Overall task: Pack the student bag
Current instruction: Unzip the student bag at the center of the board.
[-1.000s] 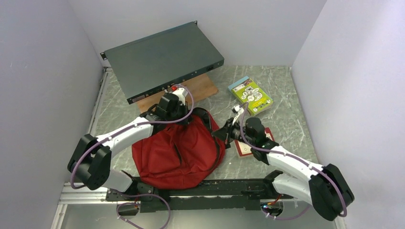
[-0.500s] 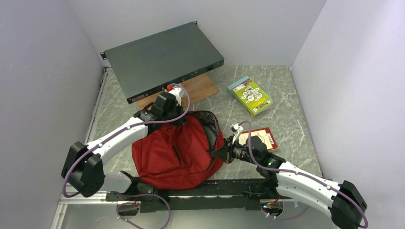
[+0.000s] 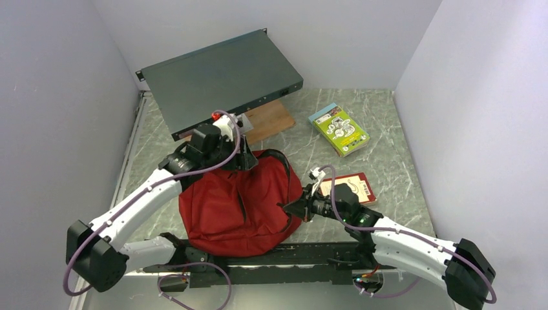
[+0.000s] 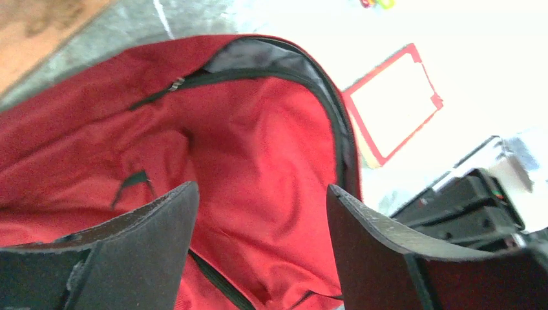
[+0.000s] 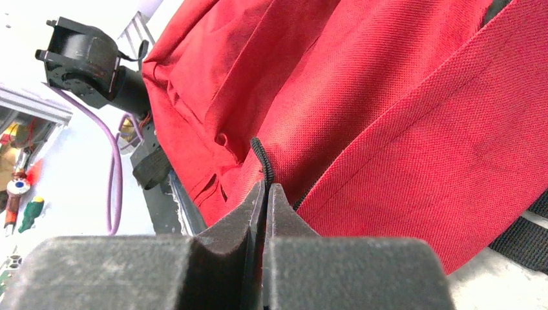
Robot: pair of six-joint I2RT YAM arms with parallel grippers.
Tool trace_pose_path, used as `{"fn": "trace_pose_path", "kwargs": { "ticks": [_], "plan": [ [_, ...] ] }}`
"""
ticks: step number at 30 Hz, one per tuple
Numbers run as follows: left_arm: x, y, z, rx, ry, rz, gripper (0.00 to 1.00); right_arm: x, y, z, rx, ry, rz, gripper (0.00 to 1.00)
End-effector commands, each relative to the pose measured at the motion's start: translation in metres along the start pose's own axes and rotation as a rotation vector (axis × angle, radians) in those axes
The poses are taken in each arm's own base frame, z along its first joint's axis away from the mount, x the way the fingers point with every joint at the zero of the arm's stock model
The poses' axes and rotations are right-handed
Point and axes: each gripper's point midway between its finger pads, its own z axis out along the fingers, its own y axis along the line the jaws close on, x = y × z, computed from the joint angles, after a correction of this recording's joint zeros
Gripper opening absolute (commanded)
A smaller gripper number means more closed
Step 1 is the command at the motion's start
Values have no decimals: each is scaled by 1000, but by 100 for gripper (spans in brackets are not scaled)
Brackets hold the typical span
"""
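Left end effector (image 4: 262, 190) wider, bag (image 4: 97, 129) beneath

The left tool (image 4: 258, 194) has sprung open above the student bag (image 3: 220, 206)

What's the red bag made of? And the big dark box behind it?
The red bag looks like soft woven cloth, matte: its weave shows and it wrinkles. The dark box looks like painted metal, probably: flat, smooth, straight-edged.

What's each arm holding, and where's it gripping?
The right fingers pinch a black cord on the bag; the left fingers are open, empty.
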Motion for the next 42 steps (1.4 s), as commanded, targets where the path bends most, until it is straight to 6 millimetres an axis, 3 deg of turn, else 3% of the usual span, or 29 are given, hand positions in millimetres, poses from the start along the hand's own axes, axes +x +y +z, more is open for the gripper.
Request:
{"fn": "trace_pose_path", "kwargs": {
  "ticks": [1,3,4,11,17,26,29,31,34,37,38,39,40,42],
  "plan": [
    [20,-25,-6,61,45,-39,80,-23,23,2,-91,-56,-63,0],
    [27,-32,-2,32,60,-48,94,-24,23,0,-92,-59,-68,0],
    [31,-37,1,28,76,-58,95,-25,24,-1,-95,-61,-71,0],
    [76,-48,40,-26,265,-129,97,-29,24,-5,-83,-70,-95,0],
    [85,-50,63,-41,319,-79,91,-27,24,-5,-83,-51,-115,0],
    [45,-39,83,-63,204,7,35,-18,29,-10,-95,25,-129,0],
    [36,-33,86,-83,178,16,9,-19,31,-15,-91,32,-136,0],
    [31,-28,86,-106,159,23,0,-19,32,-18,-92,34,-136,0],
    [25,-27,83,-99,133,21,0,-18,34,-22,-95,42,-138,0],
    [38,-35,76,-38,169,-10,5,-20,33,-23,-86,37,-149,0],
    [45,-36,74,-17,184,-32,13,-21,33,-23,-85,33,-152,0],
    [57,-36,71,-3,210,-53,24,-22,33,-23,-86,30,-152,0],
    [64,-37,68,13,227,-74,43,-22,34,-23,-90,25,-152,0],
    [77,-42,63,22,263,-84,63,-23,35,-21,-104,17,-151,0]
  ]
}}
